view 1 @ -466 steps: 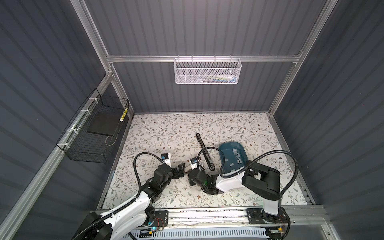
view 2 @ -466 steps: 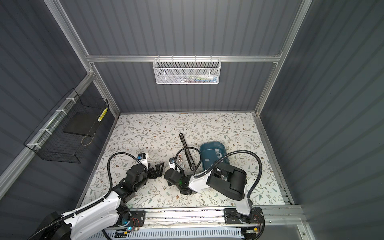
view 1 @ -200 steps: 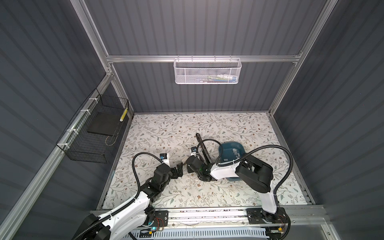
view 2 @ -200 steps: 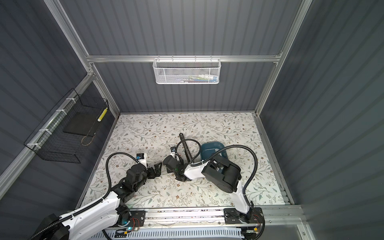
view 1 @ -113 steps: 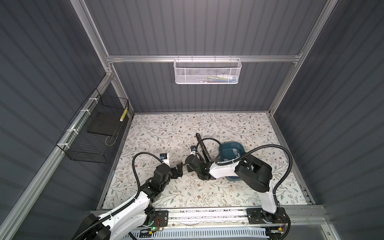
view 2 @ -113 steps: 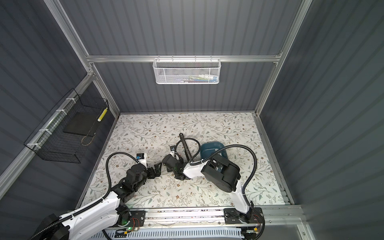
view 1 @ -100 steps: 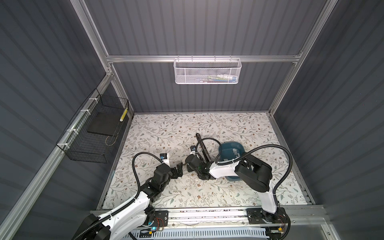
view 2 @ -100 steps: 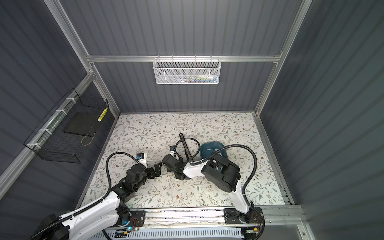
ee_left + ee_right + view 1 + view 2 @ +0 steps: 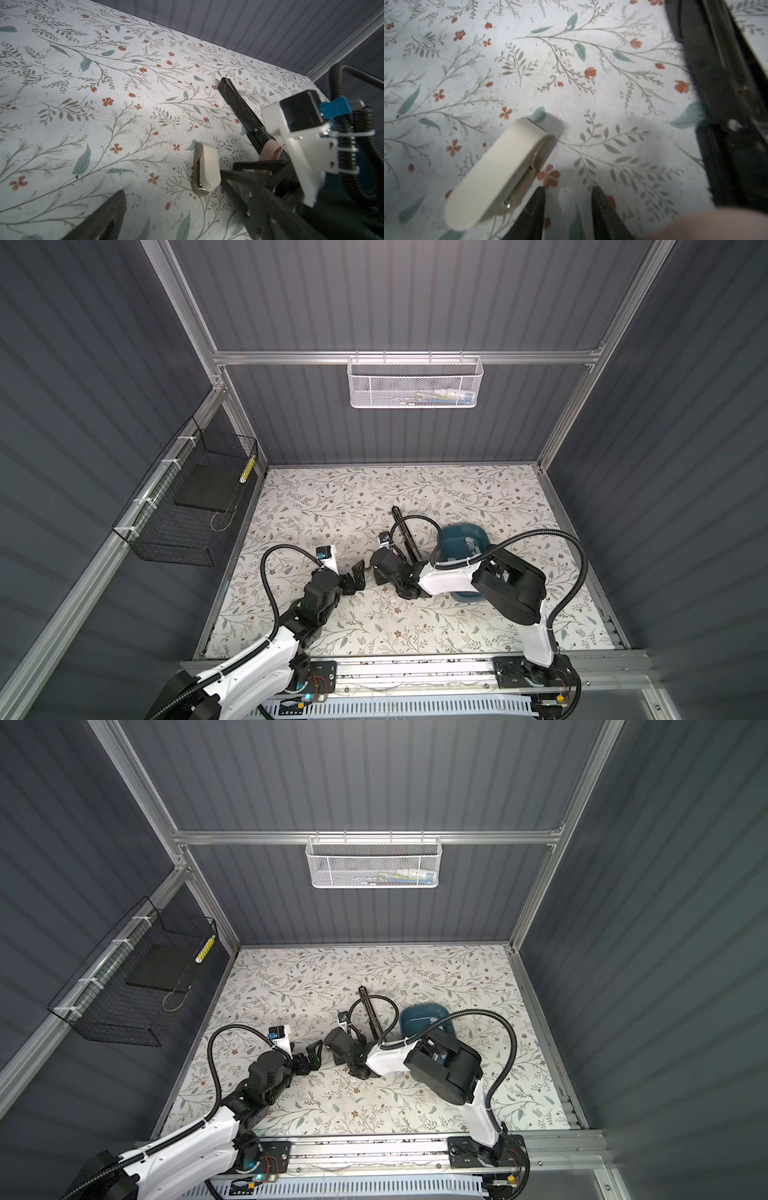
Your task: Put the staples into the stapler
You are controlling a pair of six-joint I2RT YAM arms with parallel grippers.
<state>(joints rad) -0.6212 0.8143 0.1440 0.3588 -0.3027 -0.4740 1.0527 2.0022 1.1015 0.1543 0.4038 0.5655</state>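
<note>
The staples (image 9: 471,544) lie as small grey strips in a teal bowl (image 9: 451,531), which sits at about 3 o'clock from the middle of the floral table (image 9: 316,506) in a top view. The right arm's white link crosses the near part of the bowl.

At 9 o'clock of the bowl a long black stapler (image 9: 404,531) lies flat on the table, its far tip pointing toward 11 o'clock. In the left wrist view it looks swung open.

The right gripper (image 9: 568,193) is low over the table, at about 7 o'clock from the black stapler. Its two dark fingertips (image 9: 538,199) stand a narrow gap apart, with only the tabletop between them. A cream mini stapler (image 9: 500,172) lies just outside that gap beside one fingertip (whether they touch I cannot tell). Its cap is down on its base.

The left gripper (image 9: 358,576) sits at 9 o'clock of the cream mini stapler, near it but apart. Its jaws are spread wide and grip nothing.

A pink rounded object (image 9: 270,150) shows behind the right gripper's fingers in the left wrist view, close against the black stapler. It is too blurred in the right wrist view to name.
</note>
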